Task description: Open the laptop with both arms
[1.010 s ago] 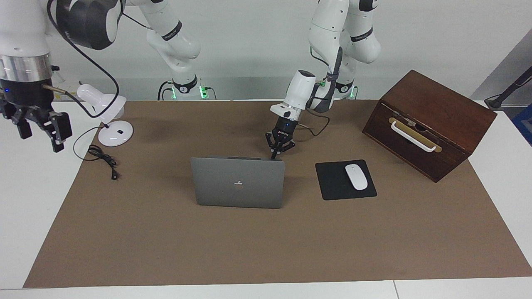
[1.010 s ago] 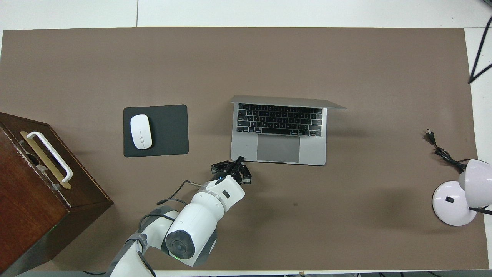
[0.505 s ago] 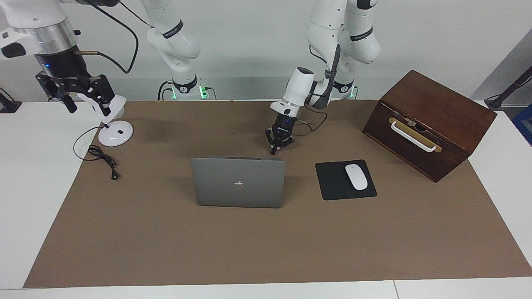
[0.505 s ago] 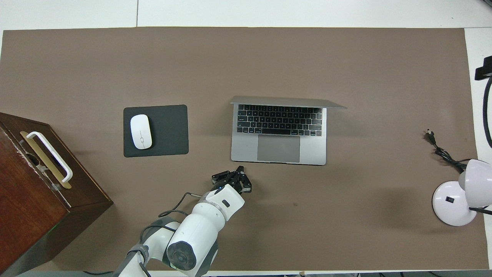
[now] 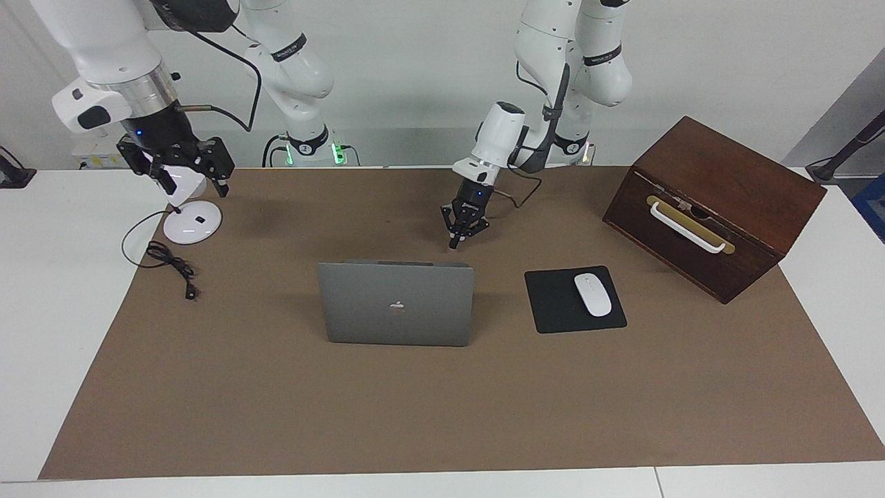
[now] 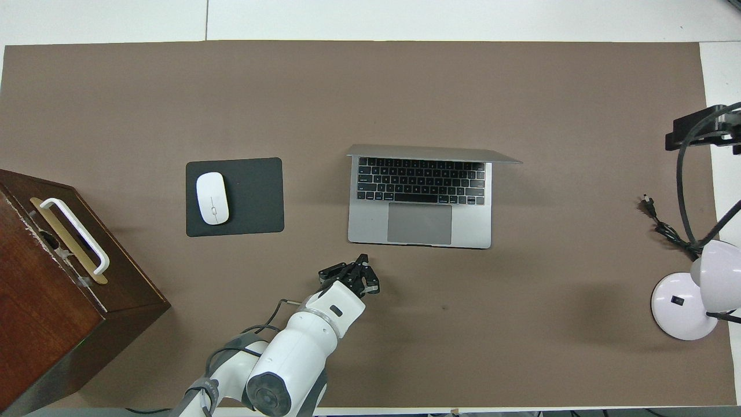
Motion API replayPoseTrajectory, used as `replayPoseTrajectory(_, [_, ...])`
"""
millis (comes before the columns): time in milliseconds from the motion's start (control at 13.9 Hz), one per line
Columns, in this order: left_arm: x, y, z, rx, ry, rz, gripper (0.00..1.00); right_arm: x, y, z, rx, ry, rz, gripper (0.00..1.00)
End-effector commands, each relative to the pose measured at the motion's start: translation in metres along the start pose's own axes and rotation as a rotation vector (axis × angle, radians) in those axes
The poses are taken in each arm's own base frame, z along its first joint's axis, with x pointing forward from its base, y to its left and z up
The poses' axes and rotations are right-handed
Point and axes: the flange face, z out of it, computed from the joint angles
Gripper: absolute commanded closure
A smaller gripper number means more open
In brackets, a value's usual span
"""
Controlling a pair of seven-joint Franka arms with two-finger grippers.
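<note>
I see the laptop standing open on the counter, my left claw clenched empty, my right claw released high up beyond the desk lamp.

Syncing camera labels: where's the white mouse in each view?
Facing view: white mouse on the black mouse pad, between the laptop and the wooden box, toward the left arm's end.
Overhead view: mouse on the pad, again between laptop and box.
Shared landmark: the box's white handle.
</note>
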Motion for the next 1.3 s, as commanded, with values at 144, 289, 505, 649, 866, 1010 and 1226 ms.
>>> replayPoseTrajectory(144, [0.045,-0.012,-0.053,-0.007,-0.079,-0.108,1.0,-0.014,-0.009,0.002,0.095,0.009,-0.011,0.02])
replayPoseTrajectory(289, [0.062,-0.02,-0.066,-0.003,-0.107,-0.136,1.0,-0.015,-0.005,0.006,0.095,-0.007,-0.014,0.0])
replayPoseTrajectory(505, [0.109,-0.04,-0.101,0.002,-0.175,-0.153,1.0,-0.015,-0.004,0.011,0.094,-0.006,-0.014,0.0])
replayPoseTrajectory(649, [0.147,-0.059,-0.13,0.009,-0.23,-0.148,1.0,-0.014,-0.001,0.01,0.094,0.0,-0.005,0.0])
replayPoseTrajectory(866, [0.203,-0.091,-0.175,0.067,-0.305,-0.087,1.0,-0.015,-0.006,0.001,0.093,0.02,-0.027,0.0])
replayPoseTrajectory(1010, [0.231,-0.111,-0.206,0.125,-0.363,-0.01,1.0,-0.019,-0.013,-0.001,0.086,0.028,-0.068,0.0])
replayPoseTrajectory(1226, [0.258,-0.156,-0.251,0.243,-0.447,0.112,1.0,-0.02,-0.027,-0.002,0.085,0.033,-0.086,0.0])
